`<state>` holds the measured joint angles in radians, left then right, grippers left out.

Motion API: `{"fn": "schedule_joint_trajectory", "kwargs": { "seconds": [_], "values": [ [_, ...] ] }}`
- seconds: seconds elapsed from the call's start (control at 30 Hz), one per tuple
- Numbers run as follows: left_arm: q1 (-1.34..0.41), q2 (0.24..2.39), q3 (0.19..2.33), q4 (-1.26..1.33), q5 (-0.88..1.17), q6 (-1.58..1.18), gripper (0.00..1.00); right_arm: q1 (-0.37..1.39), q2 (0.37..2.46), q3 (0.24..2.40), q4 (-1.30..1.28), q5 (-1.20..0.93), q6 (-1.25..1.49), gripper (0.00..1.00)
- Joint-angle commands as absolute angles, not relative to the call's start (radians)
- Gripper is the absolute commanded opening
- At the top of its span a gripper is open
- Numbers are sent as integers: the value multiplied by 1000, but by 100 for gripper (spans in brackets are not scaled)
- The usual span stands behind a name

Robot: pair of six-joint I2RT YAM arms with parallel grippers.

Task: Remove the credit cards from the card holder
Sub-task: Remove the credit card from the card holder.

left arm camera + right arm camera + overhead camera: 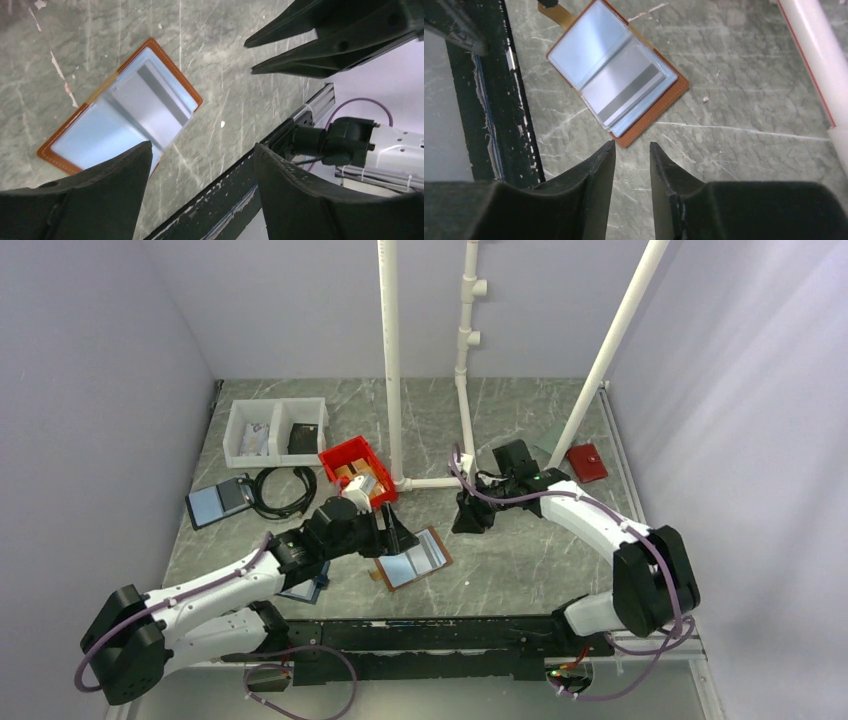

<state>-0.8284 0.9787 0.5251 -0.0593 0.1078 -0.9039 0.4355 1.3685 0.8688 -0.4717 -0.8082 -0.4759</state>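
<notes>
Flanking the open card holder [619, 75] (edges all exposed), left hand [202, 147] hangs spread and right hand [631, 145] narrowly parted.

Card holder [412, 558] flat on marble table [540, 560]. Open lane on its right, bare surface up to right gripper [631, 145]. Left gripper [202, 149] crowds holder's far-left corner, fingers spread wide. Black rail [430, 632] hems near side, just beside holder. Red bin [357, 468] and white pipe frame [428, 483] wall off far side, 3 pipes rising there. Cable loop [285, 490] well left, out of the way.
</notes>
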Motion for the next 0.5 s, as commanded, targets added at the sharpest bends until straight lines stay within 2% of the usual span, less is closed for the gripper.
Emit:
{"fn": "schedule_joint_trajectory", "kwargs": {
  "seconds": [0.0,0.07,0.17,0.27,0.47],
  "values": [
    [-854,1034,491,130,28,-918,75,452,1425,918,-414,-733,-364,28],
    [-857,1067,484,157,13,-928,68,459,1446,917,-388,-715,-323,18],
    [-858,1112,514,94,2,-931,59,480,1468,906,-348,-705,-267,11],
    [-863,1126,533,16,-55,-942,57,522,1497,909,-322,-686,-213,8],
    [-868,1126,468,81,-58,-989,56,569,1555,914,-290,-701,-121,4]
  ]
}}
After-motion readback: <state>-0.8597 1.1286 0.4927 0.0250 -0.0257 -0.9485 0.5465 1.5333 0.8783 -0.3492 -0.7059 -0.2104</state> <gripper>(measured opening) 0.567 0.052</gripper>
